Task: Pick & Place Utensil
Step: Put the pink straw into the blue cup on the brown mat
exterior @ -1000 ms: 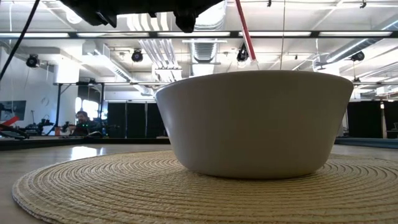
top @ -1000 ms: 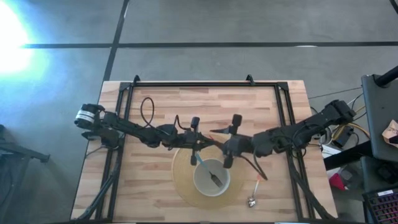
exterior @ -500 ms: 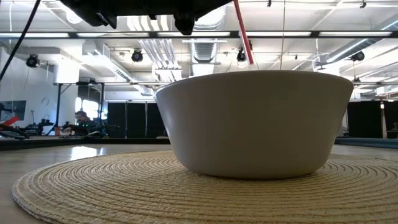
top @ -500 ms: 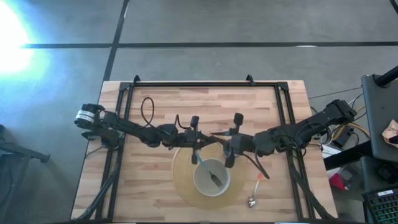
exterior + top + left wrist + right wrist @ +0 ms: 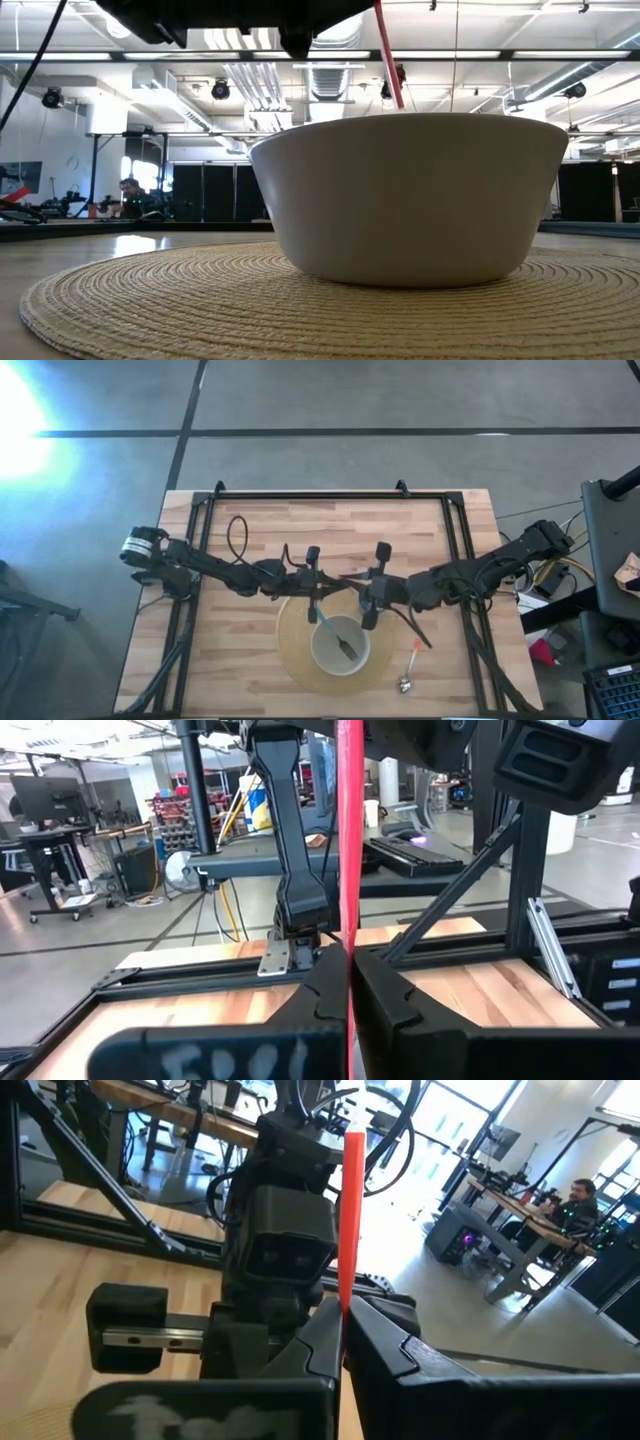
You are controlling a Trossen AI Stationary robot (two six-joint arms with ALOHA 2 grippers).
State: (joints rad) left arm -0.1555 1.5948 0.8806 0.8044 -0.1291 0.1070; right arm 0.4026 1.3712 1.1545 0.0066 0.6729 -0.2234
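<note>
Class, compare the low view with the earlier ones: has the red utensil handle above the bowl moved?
Yes. Against the white bowl's rim, the red utensil handle has slid slightly left and stands more upright than before.

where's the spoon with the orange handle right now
In the high view the orange-handled spoon lies on the table off the right edge of the round mat, near the front.

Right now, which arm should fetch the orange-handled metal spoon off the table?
Right, probably. The orange-handled metal spoon lies beside the round woven placemat on the right arm's side, near the right tool; the left tool is across the white bowl.
</note>
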